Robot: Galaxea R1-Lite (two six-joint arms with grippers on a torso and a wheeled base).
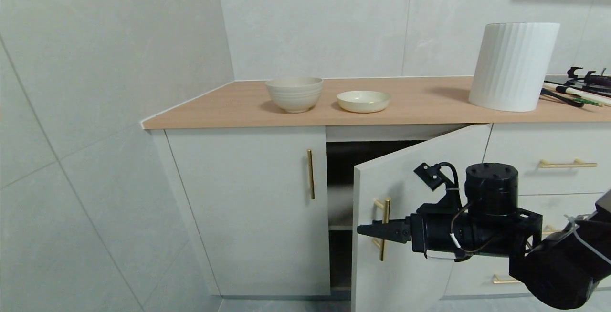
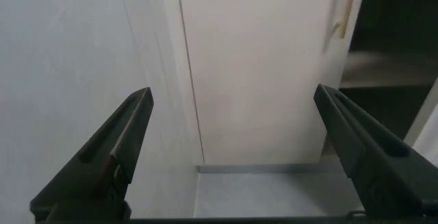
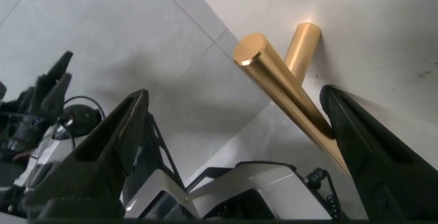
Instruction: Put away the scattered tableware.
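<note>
Where the partly open cabinet door (image 1: pixel 386 173) swings out nearest the robot, the right gripper (image 1: pixel 370 230) is held level at its brass handle (image 1: pixel 384 228), whose long axis runs vertically. In the right wrist view the fingers (image 3: pixel 116 148) are seen spread wide, with the handle lying between them, close to one finger and not pinched. The left gripper (image 2: pixel 234 90) is likewise spread, with nothing held, and is faced toward the closed left door (image 2: pixel 267 66). Beyond, on the wooden countertop (image 1: pixel 429 102), the ribbed bowl (image 1: pixel 294 93) and the shallow dish (image 1: pixel 363 100) are set just beside each other, above the right gripper and to its left. The right arm is judged the one placed to pull the door wider. A white ribbed canister (image 1: pixel 513 66) and some utensils (image 1: pixel 573 93) are placed farther right.
</note>
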